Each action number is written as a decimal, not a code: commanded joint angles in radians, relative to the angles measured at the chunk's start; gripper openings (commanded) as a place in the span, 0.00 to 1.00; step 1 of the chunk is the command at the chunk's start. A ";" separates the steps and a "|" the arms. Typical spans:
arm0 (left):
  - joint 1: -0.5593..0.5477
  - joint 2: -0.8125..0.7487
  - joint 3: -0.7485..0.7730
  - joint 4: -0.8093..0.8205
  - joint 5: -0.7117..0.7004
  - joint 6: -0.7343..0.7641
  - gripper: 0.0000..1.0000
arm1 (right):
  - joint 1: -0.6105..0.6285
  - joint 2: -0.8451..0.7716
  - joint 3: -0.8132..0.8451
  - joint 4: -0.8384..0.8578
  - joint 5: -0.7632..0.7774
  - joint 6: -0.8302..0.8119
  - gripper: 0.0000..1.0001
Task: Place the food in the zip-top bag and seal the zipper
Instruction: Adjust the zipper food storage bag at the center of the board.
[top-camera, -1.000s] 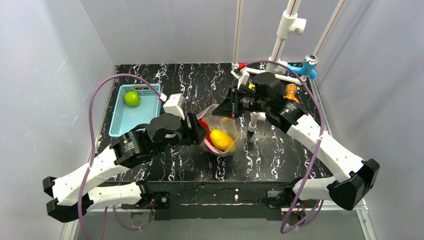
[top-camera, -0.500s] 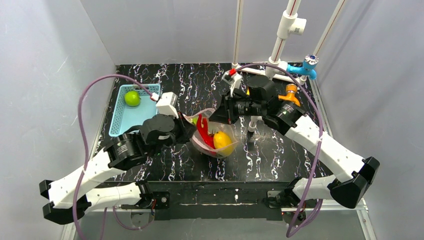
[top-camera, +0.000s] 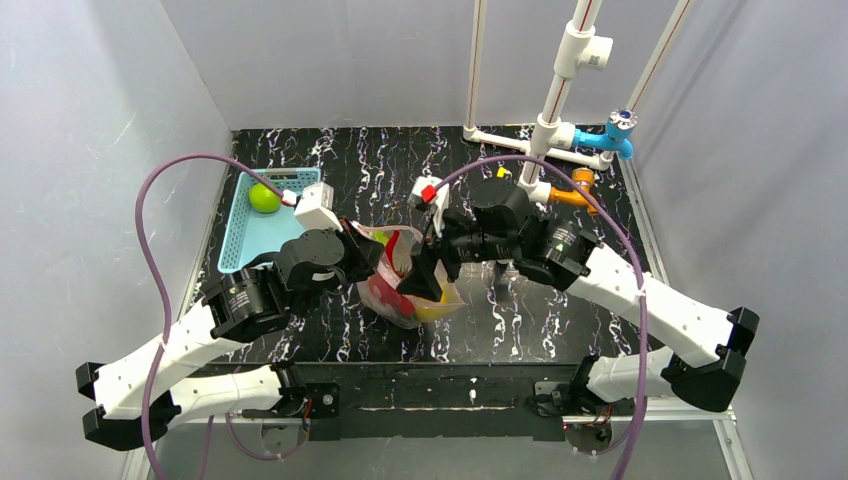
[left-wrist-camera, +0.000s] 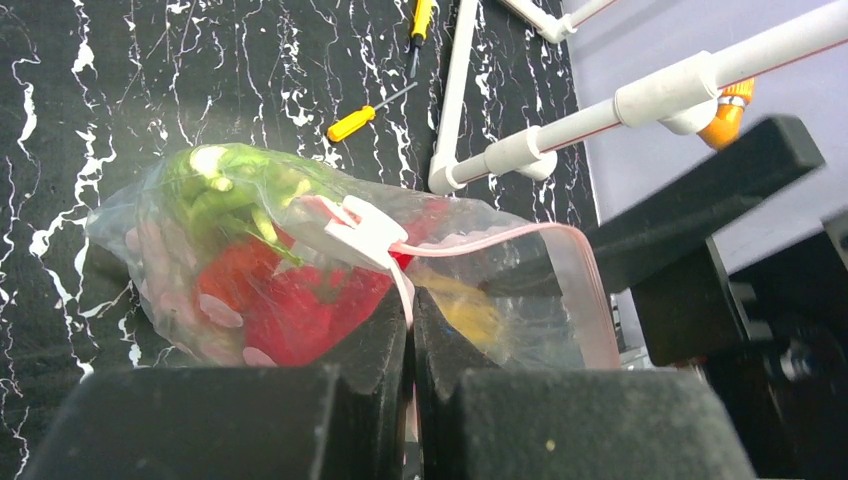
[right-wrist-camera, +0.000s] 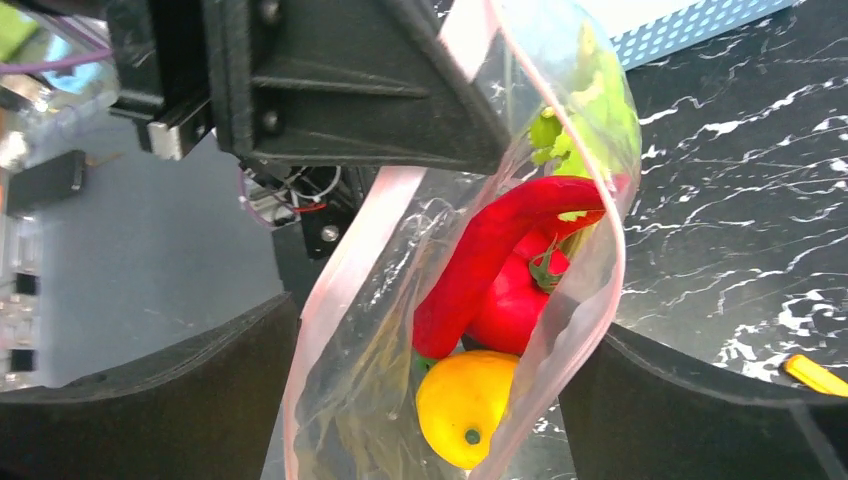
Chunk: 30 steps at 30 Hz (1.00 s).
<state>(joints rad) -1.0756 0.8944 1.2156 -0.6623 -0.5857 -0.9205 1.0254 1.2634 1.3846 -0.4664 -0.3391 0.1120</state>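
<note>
At the near edge of the black marbled table (top-camera: 330, 340), the two arm bases sit side by side. Both arms reach inward to meet over the zip-top bag (top-camera: 392, 300), which lies at mid-table between them.

Left gripper (left-wrist-camera: 410, 305): the jaws are pressed together on the zipper (left-wrist-camera: 500, 235). They pinch the pink strip just below its white slider clip (left-wrist-camera: 365, 232).

Right gripper (right-wrist-camera: 445, 320): the fingers are spread wide, one on each side of the bag's gaping mouth, and they clamp nothing. Whether the film touches either pad cannot be told.

Bag contents, seen through the clear film:
- The yellow oval fruit (right-wrist-camera: 465, 405) lies deepest in the right wrist view.
- The red pepper (right-wrist-camera: 515, 300) sits against the yellow fruit.
- The red chili (right-wrist-camera: 500, 235) lies across the pepper.
- The green top of the leek (right-wrist-camera: 590, 100) presses against the bag wall at the end away from the yellow fruit.

Beyond the bag, an orange-handled screwdriver (left-wrist-camera: 352, 123) and a yellow-handled tool (left-wrist-camera: 423, 15) lie loose on the table, apart from each other.

To the far left stands a light blue slotted basket (top-camera: 250, 240). It holds the round green fruit (top-camera: 264, 197), which is outside the bag.

At the far edge rises a white pipe frame (top-camera: 553, 110). It carries a blue fitting (top-camera: 620, 128) and, just nearer, an orange fitting (top-camera: 578, 186).
</note>
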 joint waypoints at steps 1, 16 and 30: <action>-0.002 -0.006 0.014 -0.024 -0.086 -0.082 0.00 | 0.091 -0.039 0.004 0.012 0.236 -0.105 0.98; -0.002 0.045 0.068 -0.076 -0.110 -0.252 0.00 | 0.335 0.104 0.048 -0.002 0.836 -0.227 0.98; -0.001 -0.049 0.008 -0.082 -0.122 -0.281 0.00 | 0.344 -0.055 0.025 0.032 0.704 0.047 0.98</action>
<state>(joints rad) -1.0756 0.9022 1.2419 -0.7469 -0.6479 -1.1573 1.3685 1.2645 1.3785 -0.4739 0.3513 -0.0101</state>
